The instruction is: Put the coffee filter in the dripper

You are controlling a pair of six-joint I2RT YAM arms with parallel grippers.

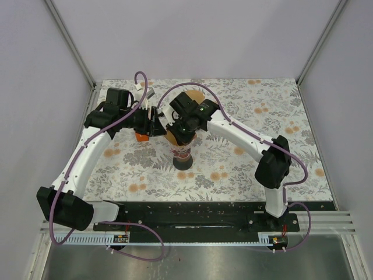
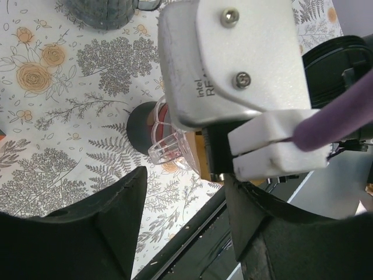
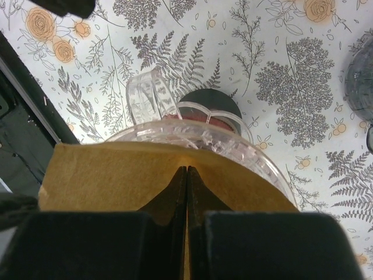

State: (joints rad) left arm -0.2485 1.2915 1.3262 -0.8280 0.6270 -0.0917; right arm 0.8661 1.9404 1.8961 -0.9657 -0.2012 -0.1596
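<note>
**Top view.** Logged left hand point(image 1: 155, 125) reaching in from the left side to just left of frame centre, arm bent up from the lower left corner. Logged right hand point(image 1: 179, 131) coming in from the right, wrist tipped down, directly over the dripper point(image 1: 183, 153). Noted both hands just beside each other above the flowered worktop point(image 1: 245, 163). Noted brown coffee filter point(image 1: 172, 138) right under the right hand, at the dripper's top.

**Left wrist view.** Found left hand spread, one dark finger at lower left and one at lower right, nothing between them. Saw the dripper's clear plastic at frame centre, above the gap and clear of both fingers, standing on a black base point(image 2: 139, 127). Saw the right wrist's camera housing point(image 2: 233, 64) filling the upper centre.

**Right wrist view.** Found right hand pressed together, pinching the coffee filter at mid-edge, with paper fanned wide across the lower half of the frame. Saw the dripper's clear rim arching just behind the paper, handle toward upper left. Cannot tell whether the paper sits inside the rim or only rests against it.
</note>
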